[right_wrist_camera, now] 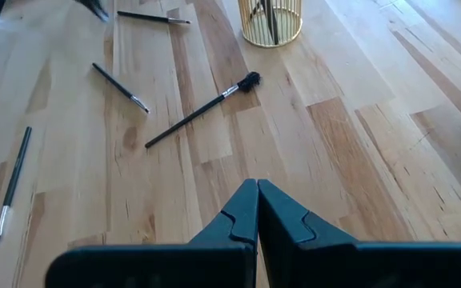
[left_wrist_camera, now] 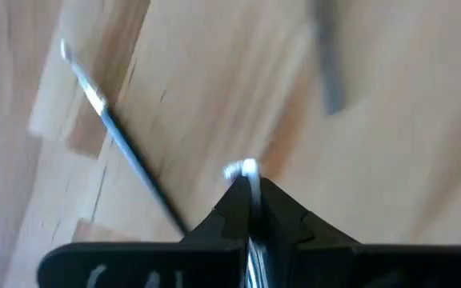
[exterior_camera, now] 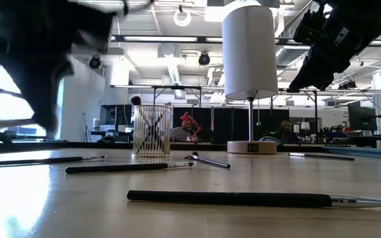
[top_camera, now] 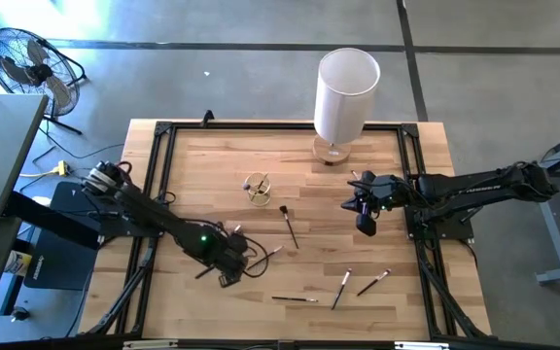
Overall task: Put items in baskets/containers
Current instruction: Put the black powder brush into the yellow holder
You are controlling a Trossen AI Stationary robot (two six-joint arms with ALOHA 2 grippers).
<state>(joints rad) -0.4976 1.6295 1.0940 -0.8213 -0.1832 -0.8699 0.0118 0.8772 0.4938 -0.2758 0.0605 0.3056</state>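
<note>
A small gold wire cup stands mid-table with brushes leaning inside it. Several thin makeup brushes lie flat on the wood: one beside the cup, others toward the near edge. My left gripper is low over the near-left part of the table, shut on a brush. Another brush lies on the table just beside it. My right gripper hangs shut and empty above the table's right side. My left gripper pinches a brush between its two fingers, coming steeply from above. A silvery part of the brush pokes out at the fingertips and shows along the gap between them. The fingers hide the rest, but the brush is clear of the table.
A tall white cylinder on a wooden base stands at the far edge, behind the cup. A black frame runs around the tabletop. A fan stands on the floor beyond the far-left corner.
</note>
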